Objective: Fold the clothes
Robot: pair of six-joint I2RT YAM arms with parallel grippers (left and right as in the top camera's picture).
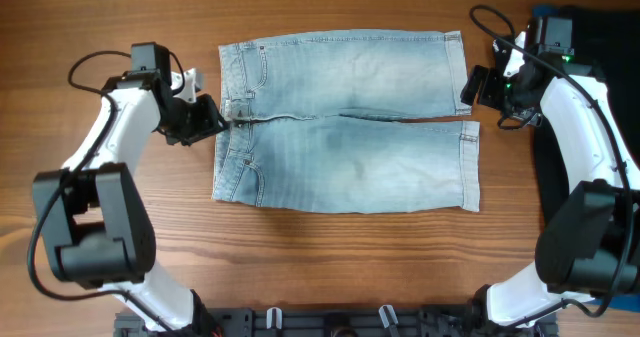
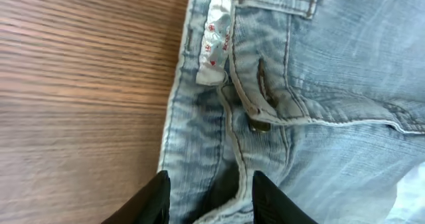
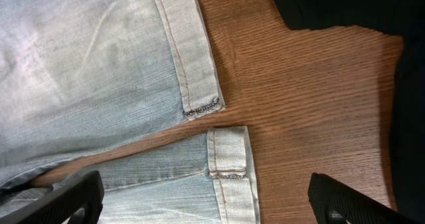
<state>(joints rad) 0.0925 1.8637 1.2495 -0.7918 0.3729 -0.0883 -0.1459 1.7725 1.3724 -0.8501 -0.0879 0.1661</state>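
The clothes, light-blue denim shorts (image 1: 350, 117), lie spread flat mid-table, waistband to the left and cuffed leg hems to the right. My left gripper (image 1: 215, 122) sits at the middle of the waistband. In the left wrist view its fingers (image 2: 156, 197) stand apart with the waistband edge (image 2: 232, 191) loose between them, near the white label (image 2: 216, 41). My right gripper (image 1: 470, 95) hovers at the leg hems. In the right wrist view its jaws are spread wide, open over the lower cuffed hem (image 3: 229, 154), gripping nothing.
A black garment (image 1: 600, 37) lies at the table's far right, close behind the right arm, and shows in the right wrist view (image 3: 345, 4). A bit of dark blue fabric (image 1: 545, 12) peeks out beside it. Bare wood (image 1: 350, 267) surrounds the shorts.
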